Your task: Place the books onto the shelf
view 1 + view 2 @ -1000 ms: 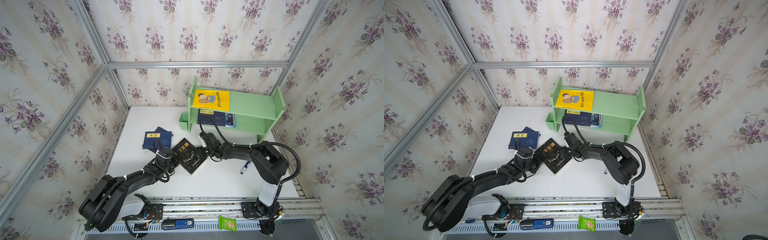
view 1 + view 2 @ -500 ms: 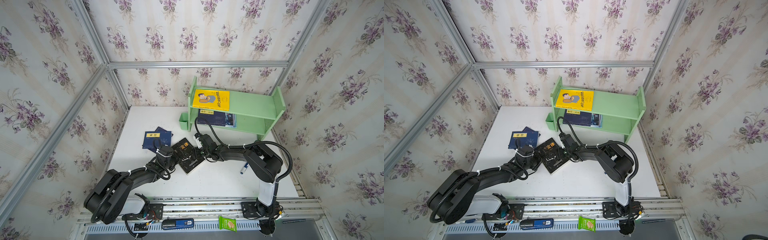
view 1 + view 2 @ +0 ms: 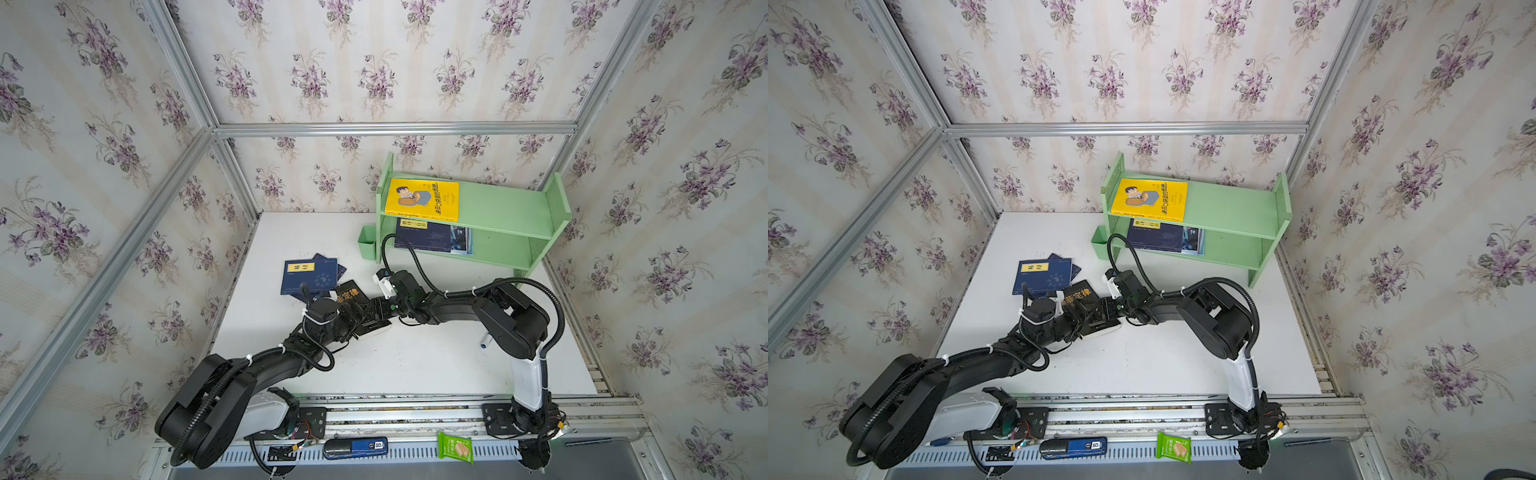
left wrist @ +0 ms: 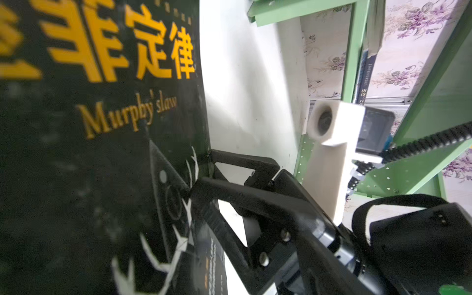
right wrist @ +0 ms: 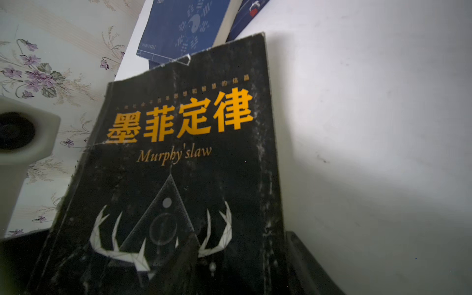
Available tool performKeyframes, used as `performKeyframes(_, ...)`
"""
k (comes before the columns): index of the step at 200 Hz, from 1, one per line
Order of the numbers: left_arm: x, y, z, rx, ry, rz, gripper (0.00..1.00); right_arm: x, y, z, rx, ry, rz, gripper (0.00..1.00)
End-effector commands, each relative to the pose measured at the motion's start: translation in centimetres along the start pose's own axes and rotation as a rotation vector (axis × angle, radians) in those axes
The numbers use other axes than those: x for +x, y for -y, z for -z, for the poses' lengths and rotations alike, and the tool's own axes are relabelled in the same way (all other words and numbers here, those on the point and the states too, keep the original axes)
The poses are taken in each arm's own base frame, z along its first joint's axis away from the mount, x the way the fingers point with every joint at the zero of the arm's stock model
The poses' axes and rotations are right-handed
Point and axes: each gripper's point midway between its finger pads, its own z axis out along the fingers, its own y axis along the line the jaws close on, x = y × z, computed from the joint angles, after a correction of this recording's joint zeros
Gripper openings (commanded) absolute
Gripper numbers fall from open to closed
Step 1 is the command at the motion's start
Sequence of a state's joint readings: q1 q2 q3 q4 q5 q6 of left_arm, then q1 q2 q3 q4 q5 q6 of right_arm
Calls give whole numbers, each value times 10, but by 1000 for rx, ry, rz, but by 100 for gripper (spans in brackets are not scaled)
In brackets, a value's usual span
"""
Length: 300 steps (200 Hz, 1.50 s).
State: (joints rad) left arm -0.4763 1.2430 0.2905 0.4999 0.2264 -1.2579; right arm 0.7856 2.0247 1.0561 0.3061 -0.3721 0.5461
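The black book (image 3: 347, 295) (image 3: 1077, 297) with gold characters sits mid-table, tilted up, between my two grippers. My right gripper (image 3: 376, 309) (image 4: 204, 171) is shut on its edge, one finger across the cover (image 5: 178, 255) and the other behind. My left gripper (image 3: 357, 322) is at the book's near end; its jaws are hidden against the dark cover (image 4: 102, 153). Two navy books (image 3: 309, 276) lie overlapped to the left. On the green shelf (image 3: 498, 208), a yellow book (image 3: 422, 199) lies on the top tier. A navy book (image 3: 422, 237) lies on a magazine (image 3: 461, 241) on the lower tier.
A small green cup (image 3: 367, 245) hangs on the shelf's left panel. A marker pen (image 3: 484, 343) lies half hidden behind the right arm. Floral walls enclose the white table (image 3: 415, 365) on three sides. A blue device (image 3: 355, 446) and a green packet (image 3: 455, 446) rest on the front rail.
The right gripper has reached left and closed on the black book's edge. The book has shifted left and tilted up. The left gripper has begun to close at its near end.
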Motion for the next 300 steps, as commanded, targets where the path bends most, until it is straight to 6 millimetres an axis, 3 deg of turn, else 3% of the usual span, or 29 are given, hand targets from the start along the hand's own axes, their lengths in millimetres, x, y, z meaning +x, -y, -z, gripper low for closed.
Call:
performKeyframes(1, 2, 19, 5, 68, -18, -24, 71, 70, 31, 5, 126, -250, -120, 57)
performKeyframes(27, 5, 7, 5, 21, -32, -18, 67, 71, 35, 8, 150, -251, -121, 57)
performKeyframes(48, 6, 1, 7, -14, -31, -27, 74, 73, 36, 8, 156, -257, -126, 57)
performKeyframes(125, -6, -8, 29, -110, 29, -74, 79, 76, 42, 5, 174, -265, -138, 57)
performKeyframes(142, -7, -11, 30, -113, 32, -64, 70, 75, 42, 4, 174, -267, -139, 57)
performKeyframes(171, -5, -14, 28, -123, 20, -55, 43, 74, 42, 4, 173, -266, -139, 57)
performKeyframes(192, -4, -15, 28, -124, 15, -51, 30, 76, 43, 4, 176, -268, -141, 57)
performKeyframes(228, -5, -10, 30, -108, 20, -64, 19, 74, 41, 6, 173, -262, -147, 57)
performKeyframes(254, -7, 2, 35, -83, 19, -106, 15, 60, 33, 15, 161, -223, -135, 60)
performKeyframes(279, -9, 23, 48, -48, 23, -195, 14, 33, 11, 40, 131, -139, -91, 67)
performKeyframes(300, -11, 49, 68, -4, 33, -286, 12, 3, -14, 74, 112, -45, -27, 71)
